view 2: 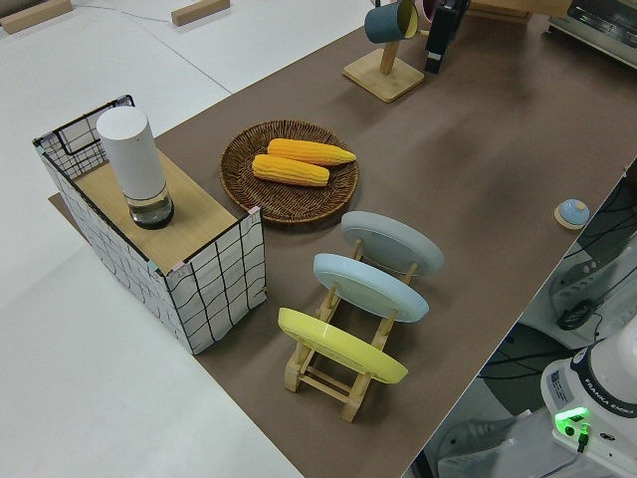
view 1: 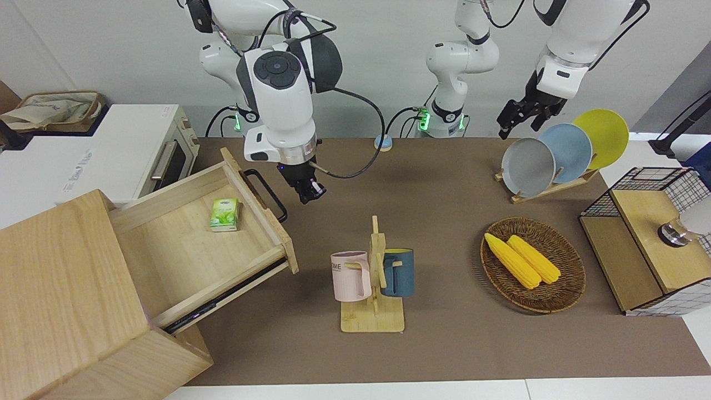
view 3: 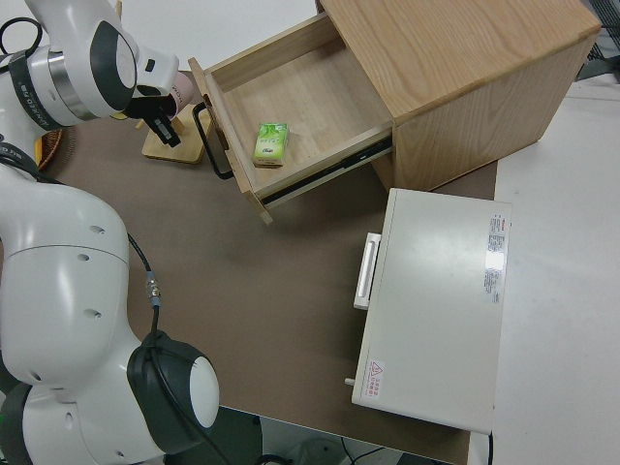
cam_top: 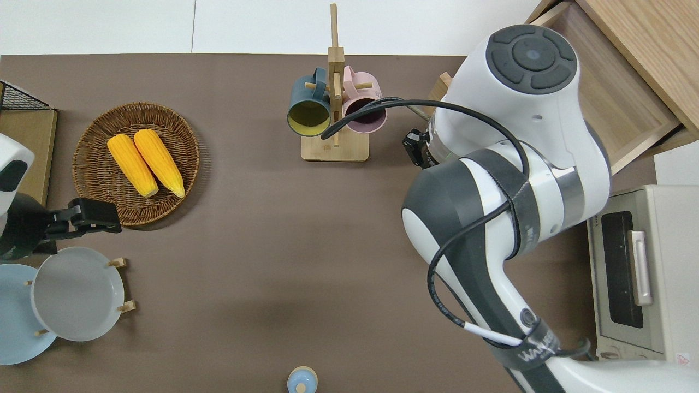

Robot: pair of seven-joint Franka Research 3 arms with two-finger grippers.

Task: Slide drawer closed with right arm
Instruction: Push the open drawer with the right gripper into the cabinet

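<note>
The light-wood drawer point(view 1: 189, 250) stands pulled far out of the big wooden box point(view 1: 61, 278). Its black loop handle point(view 1: 268, 194) faces the table's middle. A small green packet point(view 1: 225, 214) lies inside. My right gripper point(view 1: 310, 193) hangs low over the brown mat, a short gap from the handle on the side toward the left arm's end, touching nothing. Its fingers look shut and empty. The right side view shows it point(view 3: 165, 128) between the handle point(view 3: 208, 140) and the mug stand. The overhead view shows its black end sticking out past the arm. The left arm is parked, its gripper point(view 1: 516, 119) open.
A wooden mug stand point(view 1: 373, 278) with a pink and a blue mug stands close to the drawer front. A white oven point(view 1: 128, 150) sits beside the drawer, nearer the robots. A basket of corn point(view 1: 533, 264), a plate rack point(view 1: 561, 153) and a wire box point(view 1: 650, 239) fill the left arm's end.
</note>
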